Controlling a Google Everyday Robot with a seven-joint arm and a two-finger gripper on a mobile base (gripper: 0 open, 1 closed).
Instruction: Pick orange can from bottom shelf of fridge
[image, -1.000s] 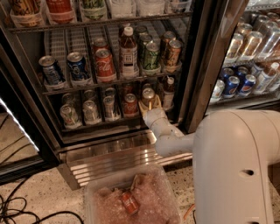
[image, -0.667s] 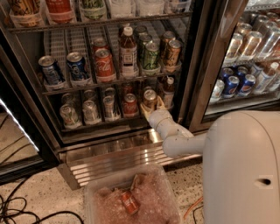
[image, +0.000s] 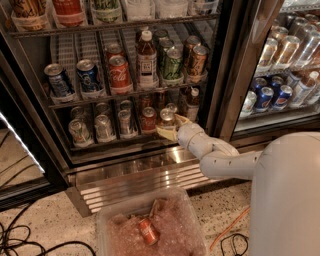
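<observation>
The fridge (image: 35, 107) stands open in front of me. The orange can (image: 167, 116), dull copper with a silver top, stands at the front of the bottom shelf (image: 115, 145), towards its right. My gripper (image: 171, 129) reaches in from the lower right and is at the can's base, touching or nearly touching it. The can is upright on the rack. A redder can (image: 148, 119) stands just left of it, and a brown bottle with a white cap (image: 192, 103) just right.
Several silver cans (image: 102, 127) fill the left lanes of the bottom shelf. The rack above holds blue, red and green cans and a bottle (image: 146, 57). A clear tub of ice (image: 150, 227) with a red can lies on the floor below. Cables (image: 20, 240) lie at the left.
My arm's elbow and body have shifted to the right and lower in the picture. The gripper has stayed at the orange can, which has moved forward and slightly left.
</observation>
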